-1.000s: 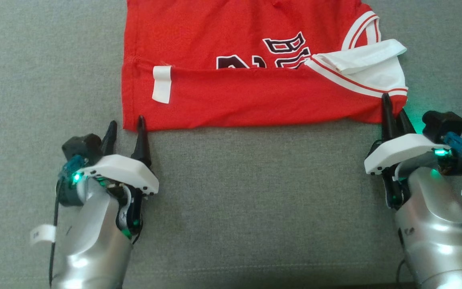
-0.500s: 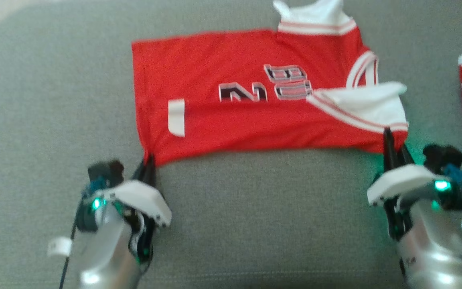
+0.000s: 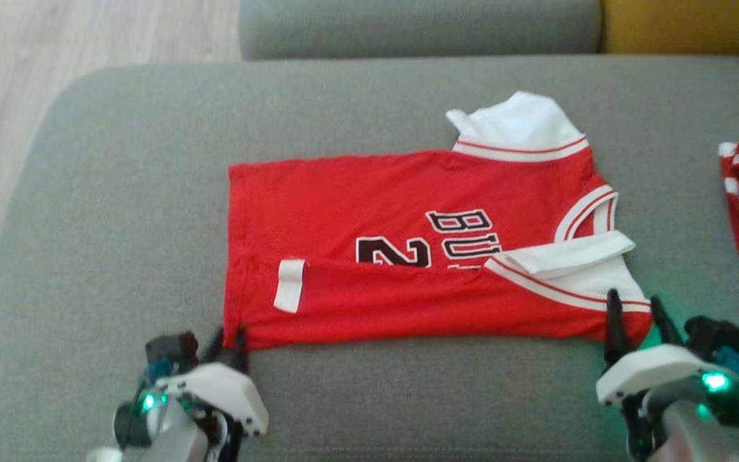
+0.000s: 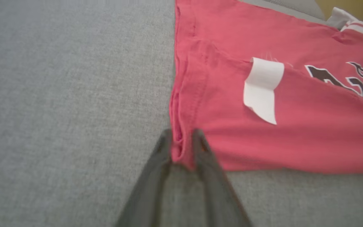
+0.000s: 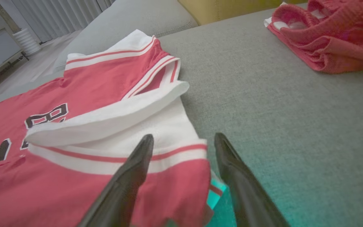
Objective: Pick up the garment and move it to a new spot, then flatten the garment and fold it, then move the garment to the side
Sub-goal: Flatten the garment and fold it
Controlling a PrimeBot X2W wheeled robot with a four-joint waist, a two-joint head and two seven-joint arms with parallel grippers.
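My left fingers (image 4: 165,146) stand close together with only a narrow gap. The near hem corner of the red jersey (image 4: 279,138) is bunched into a ridge in that gap and touches both inner faces. The tips are blurred, so I cannot tell whether I am pressing the cloth or merely flanking it. Just beyond those tips, to their right, a white label (image 4: 262,90) lies on the folded-over flap. To their left is bare grey sofa cushion (image 4: 58,94).

My right fingers (image 5: 139,156) are spread wide and released, gripping nothing. They straddle the jersey's other near corner. The finger nearer my left arm is over the striped band, and the other is over the cushion just beside the jersey's edge. I cannot tell whether either tip touches down.

The jersey lies folded lengthwise on the cushion, stretching from one pair of fingers to the other and away from both. Well off to the right of my right fingers, a second red garment (image 5: 326,41) sits crumpled, apart from the jersey.
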